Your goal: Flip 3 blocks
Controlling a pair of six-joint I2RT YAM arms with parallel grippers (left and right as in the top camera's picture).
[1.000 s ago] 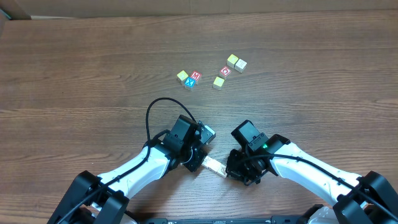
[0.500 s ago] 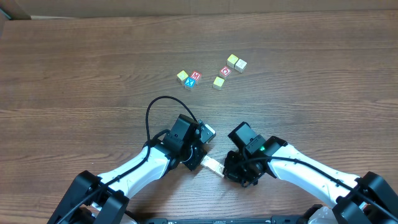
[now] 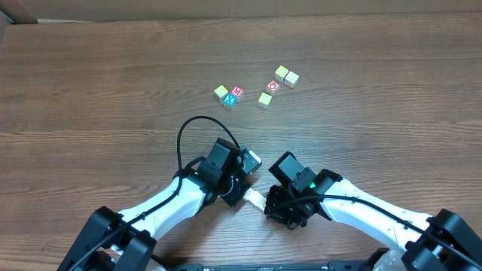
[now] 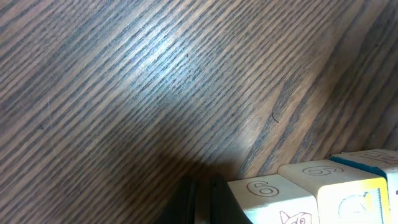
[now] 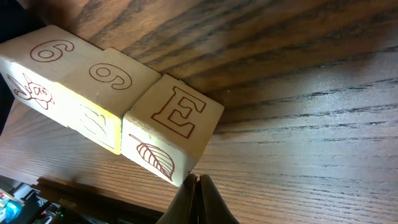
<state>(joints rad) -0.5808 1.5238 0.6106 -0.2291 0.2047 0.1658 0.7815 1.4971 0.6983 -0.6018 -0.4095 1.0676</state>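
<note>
Lying in a touching row on the counter (image 5: 298,93) between the two arms: three cream blocks (image 5: 112,99), two showing numerals on top. Showing the left gripper (image 4: 202,198) pinched together, gripping nothing, just beside one end of the row. Showing the right gripper (image 5: 199,199) likewise pinched together, tip right by the E block (image 5: 177,121).

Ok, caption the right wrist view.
Three pale blocks, two numbered and one lettered E, in a row by the shut pincer.
</note>
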